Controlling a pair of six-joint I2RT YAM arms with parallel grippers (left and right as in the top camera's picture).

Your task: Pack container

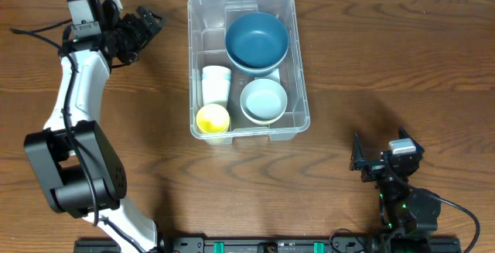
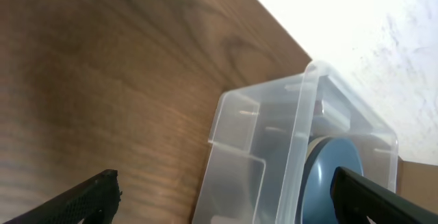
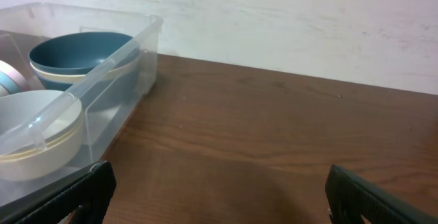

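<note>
Nearest, the right gripper (image 1: 360, 158) stands wide open and empty above the brown wooden table (image 1: 232, 199), mid-table the large clear plastic rectangular container (image 1: 207, 44) holds cups and bowls, and farthest left the left gripper (image 1: 147, 19) gapes empty.

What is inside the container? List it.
In the container: a dark blue bowl stacked on a mostly covered pale bowl, light blue bowl, white cup, yellow cup. Anything beneath them is hidden.

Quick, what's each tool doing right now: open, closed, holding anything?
Left tool: open, holding nothing.
Right tool: open, holding nothing.
</note>
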